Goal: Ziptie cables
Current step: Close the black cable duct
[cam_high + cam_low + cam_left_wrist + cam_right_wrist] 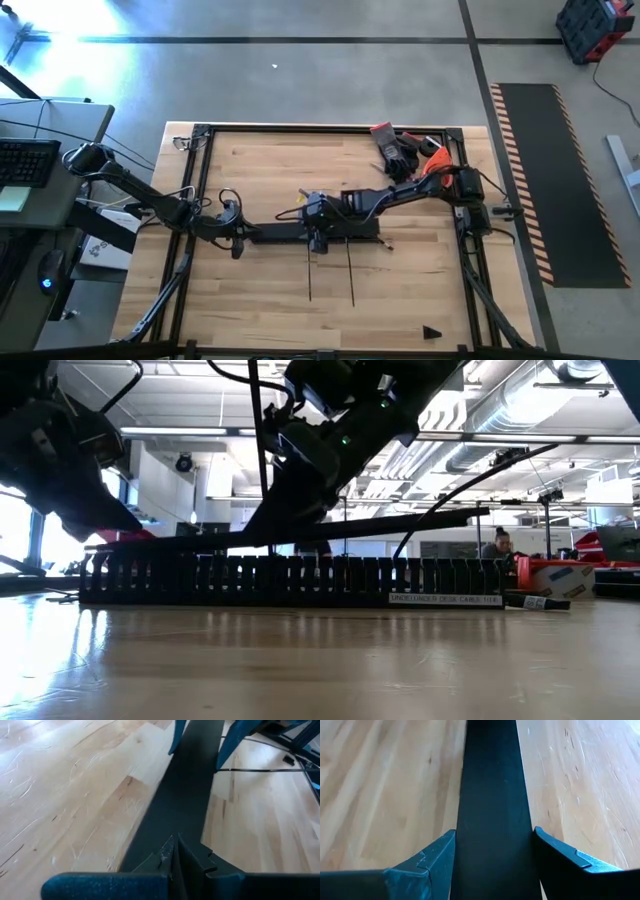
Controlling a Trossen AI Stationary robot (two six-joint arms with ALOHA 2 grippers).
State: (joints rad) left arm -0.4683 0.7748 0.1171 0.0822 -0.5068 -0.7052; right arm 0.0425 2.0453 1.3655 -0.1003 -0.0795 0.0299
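Cables (350,272): light, limp wires trailing toward 6 o'clock, best pinched mid-length; left gripper (240,236) shut empty, right gripper (492,840) jaws clamped on black strip (490,795).

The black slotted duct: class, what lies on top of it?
A flat black strip lies along the slotted duct, raised at one end. The right gripper straddles it; the left gripper is shut at its end. The duct's inside is covered.

duct (290,578): black | table (270,290): pale wood | strip (492,795): black
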